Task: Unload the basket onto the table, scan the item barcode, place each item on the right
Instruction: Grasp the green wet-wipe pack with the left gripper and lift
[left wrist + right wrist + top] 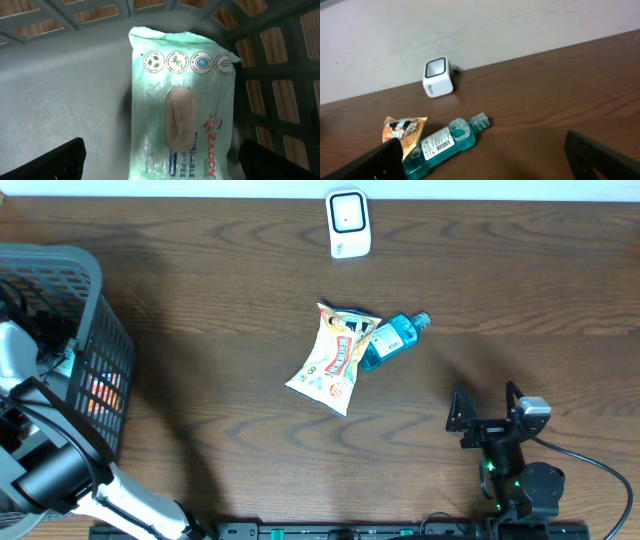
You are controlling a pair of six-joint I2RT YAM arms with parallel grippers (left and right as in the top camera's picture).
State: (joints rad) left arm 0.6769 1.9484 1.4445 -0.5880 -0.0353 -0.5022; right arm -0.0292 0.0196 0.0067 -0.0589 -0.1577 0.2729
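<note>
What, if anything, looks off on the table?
Nothing spilled or damaged. The blue bottle lies on its side mid-table with the snack bag overlapping its base, both askew. The scanner stands upright at the far edge.

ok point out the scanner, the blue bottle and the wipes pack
scanner (348,222), overhead view, middle of its white face
blue bottle (439,144), right wrist view, on its barcode label
wipes pack (181,117), left wrist view, on its centre flap
</note>
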